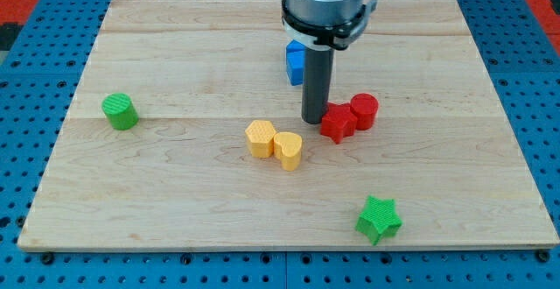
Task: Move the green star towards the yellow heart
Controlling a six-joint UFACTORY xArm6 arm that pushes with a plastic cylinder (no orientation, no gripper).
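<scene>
The green star (379, 218) lies near the view's bottom right of the wooden board (175, 193). The yellow heart (289, 149) sits near the middle, touching a yellow hexagon-like block (261, 137) on its left. My tip (314, 119) is at the board's centre, just left of a red star-like block (337, 123) and above and right of the yellow heart. It is far above and left of the green star.
A red cylinder (364, 111) touches the red star-like block on its right. A blue block (296, 63) stands behind the rod, partly hidden. A green cylinder (119, 111) stands at the view's left. Blue pegboard (26, 149) surrounds the board.
</scene>
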